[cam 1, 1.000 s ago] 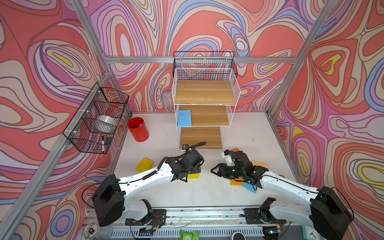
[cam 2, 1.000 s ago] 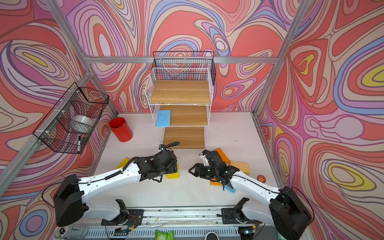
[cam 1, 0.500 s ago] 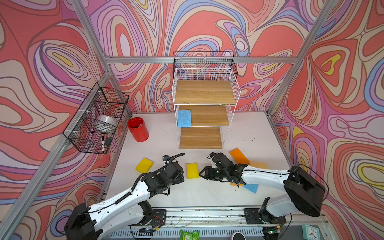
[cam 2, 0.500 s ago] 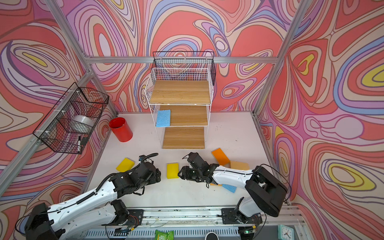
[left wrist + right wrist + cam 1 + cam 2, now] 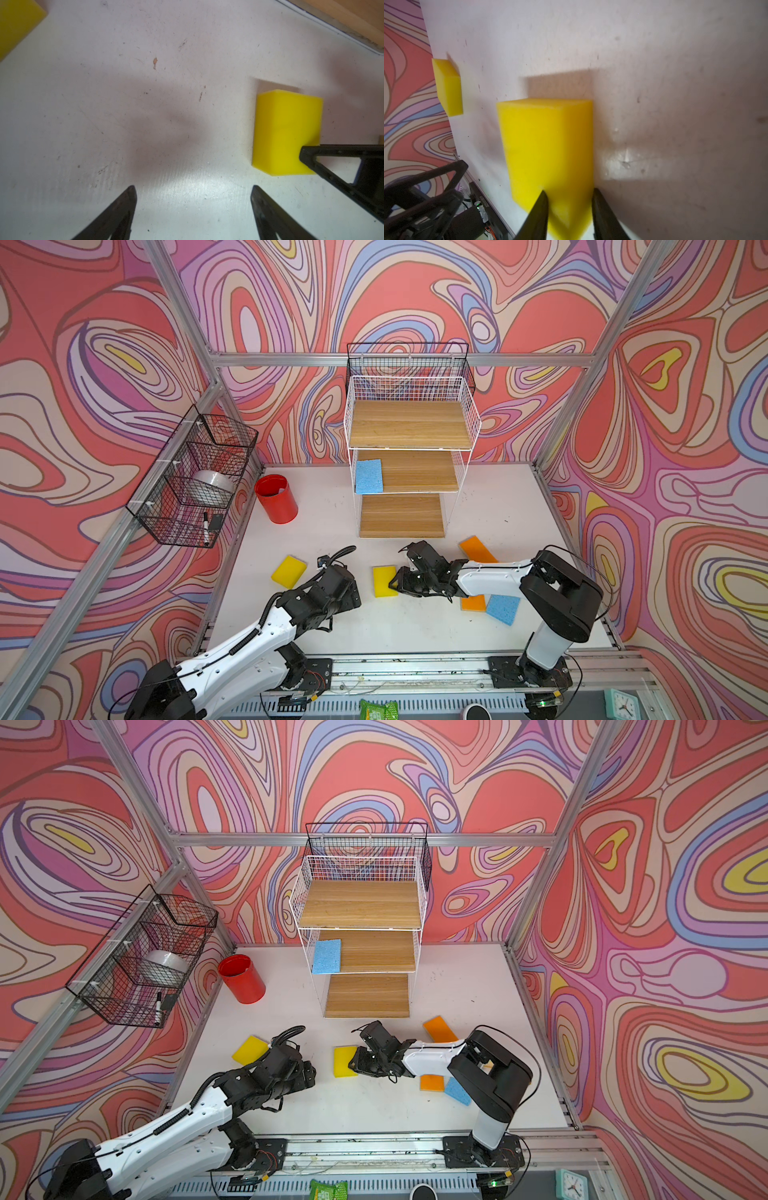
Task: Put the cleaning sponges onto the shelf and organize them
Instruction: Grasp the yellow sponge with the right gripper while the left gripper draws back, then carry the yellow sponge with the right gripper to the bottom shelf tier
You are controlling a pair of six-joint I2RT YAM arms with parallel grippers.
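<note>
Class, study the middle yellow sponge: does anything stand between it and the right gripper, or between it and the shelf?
Nothing visible does. The right gripper straddles one end of the sponge, and only bare table lies between the sponge and the open front of the shelf.

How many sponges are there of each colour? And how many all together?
Yellow sponges: 2
Blue sponges: 2
Orange sponges: 2
Total in view: 6
</note>
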